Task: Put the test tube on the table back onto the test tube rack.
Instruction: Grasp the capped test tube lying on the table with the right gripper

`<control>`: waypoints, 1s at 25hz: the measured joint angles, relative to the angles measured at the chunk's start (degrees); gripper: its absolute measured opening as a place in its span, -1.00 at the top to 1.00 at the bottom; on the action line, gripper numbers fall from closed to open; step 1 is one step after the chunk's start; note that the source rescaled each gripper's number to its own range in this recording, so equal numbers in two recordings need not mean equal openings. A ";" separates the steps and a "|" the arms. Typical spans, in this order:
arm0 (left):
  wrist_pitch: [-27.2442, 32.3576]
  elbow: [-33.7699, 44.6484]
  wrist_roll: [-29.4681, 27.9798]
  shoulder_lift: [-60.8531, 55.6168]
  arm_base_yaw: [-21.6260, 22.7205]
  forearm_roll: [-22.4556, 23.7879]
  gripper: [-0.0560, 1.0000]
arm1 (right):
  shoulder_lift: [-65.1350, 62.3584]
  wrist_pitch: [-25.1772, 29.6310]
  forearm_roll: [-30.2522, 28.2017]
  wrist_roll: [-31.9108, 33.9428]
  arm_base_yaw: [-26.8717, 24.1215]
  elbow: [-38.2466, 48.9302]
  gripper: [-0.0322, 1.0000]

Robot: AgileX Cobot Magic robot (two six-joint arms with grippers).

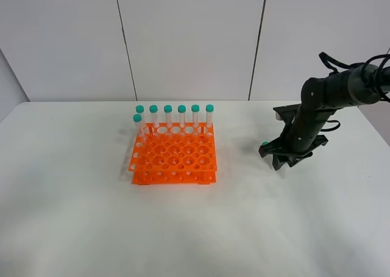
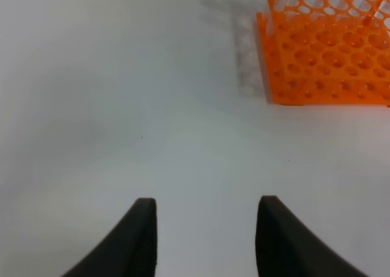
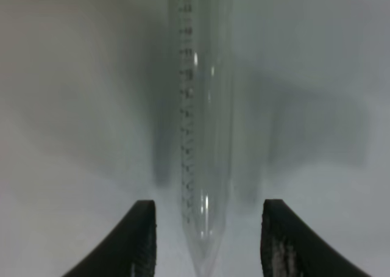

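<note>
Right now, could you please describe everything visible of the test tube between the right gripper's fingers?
The test tube is slim, clear plastic, with graduation marks along its side and a tapered tip; it looks empty. Its teal-green cap shows in the exterior view. It appears to lie on the white table, right of the orange rack. The open right gripper straddles it, with a gap on either side, neither finger touching.

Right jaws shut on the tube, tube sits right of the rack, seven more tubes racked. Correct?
One thing is off: the right gripper is not shut. Its jaws stand open on either side of the test tube, with a gap on each side, as the right wrist view shows. The rest holds: the tube is right of the test tube rack, and seven other tubes stand in it.
</note>
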 joint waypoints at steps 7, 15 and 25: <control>0.00 0.00 0.00 0.00 0.00 0.00 -0.79 | 0.89 0.18 -0.04 0.00 0.00 0.00 -1.00; 0.00 0.00 0.00 0.00 0.00 0.00 -0.79 | 2.47 0.50 -0.56 -0.05 0.00 -0.39 -1.00; 0.00 0.00 0.00 0.00 0.00 0.00 -0.79 | 3.36 0.78 0.41 -1.33 0.00 -2.66 0.90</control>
